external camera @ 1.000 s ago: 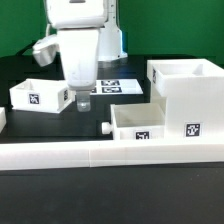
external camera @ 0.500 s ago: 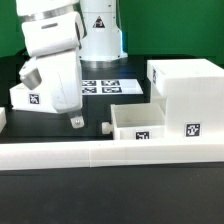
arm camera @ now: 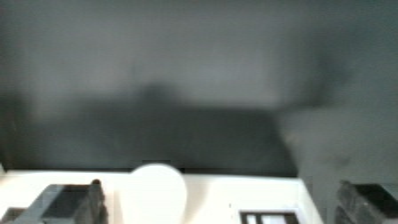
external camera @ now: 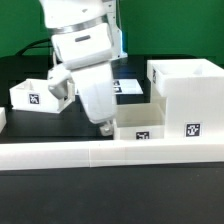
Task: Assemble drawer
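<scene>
- Exterior view, at its left: you see a small shallow white plastic tray with a black-and-white square tag on its front wall. It sits on the black table, well apart from the other drawer parts.
- Next to the right, the white robot arm leans down toward the exterior view's right. Its gripper hangs low over the table, right at the front end of the second white knobbed tray.
- That second tray lies open side up, with a square tag on its near wall, just behind the long low white border rail that runs across the front.
- Behind the arm, the marker board lies flat on the table.
- At the exterior view's right, the large white cube-like housing stands upright, just beside the second tray, with a tag low on its front face.
- Wrist view, blurred: the two dark fingers are spread wide and pinch nothing. The round white knob sits between them, nearer one finger. You cannot tell whether it touches either.
</scene>
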Robot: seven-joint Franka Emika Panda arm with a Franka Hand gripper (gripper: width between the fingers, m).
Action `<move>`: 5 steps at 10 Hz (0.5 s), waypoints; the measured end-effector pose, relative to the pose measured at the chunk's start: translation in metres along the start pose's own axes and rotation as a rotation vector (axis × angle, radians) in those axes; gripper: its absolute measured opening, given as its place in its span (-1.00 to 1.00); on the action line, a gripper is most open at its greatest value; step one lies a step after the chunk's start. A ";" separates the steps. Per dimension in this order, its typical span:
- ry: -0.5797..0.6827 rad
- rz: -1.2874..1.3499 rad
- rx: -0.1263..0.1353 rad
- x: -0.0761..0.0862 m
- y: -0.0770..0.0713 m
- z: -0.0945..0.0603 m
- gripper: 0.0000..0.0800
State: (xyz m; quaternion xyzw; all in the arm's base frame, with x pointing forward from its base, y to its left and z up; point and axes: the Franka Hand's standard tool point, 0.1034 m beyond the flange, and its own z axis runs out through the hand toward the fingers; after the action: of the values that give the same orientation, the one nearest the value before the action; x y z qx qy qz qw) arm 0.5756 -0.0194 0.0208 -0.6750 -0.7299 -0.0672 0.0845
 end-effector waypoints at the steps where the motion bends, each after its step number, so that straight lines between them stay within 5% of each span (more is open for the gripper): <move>1: 0.001 0.004 0.002 0.004 0.001 0.002 0.62; 5: 0.001 0.011 0.002 0.001 0.000 0.001 0.62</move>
State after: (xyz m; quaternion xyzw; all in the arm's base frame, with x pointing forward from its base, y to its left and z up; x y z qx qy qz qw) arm 0.5755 -0.0184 0.0195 -0.6788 -0.7263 -0.0662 0.0857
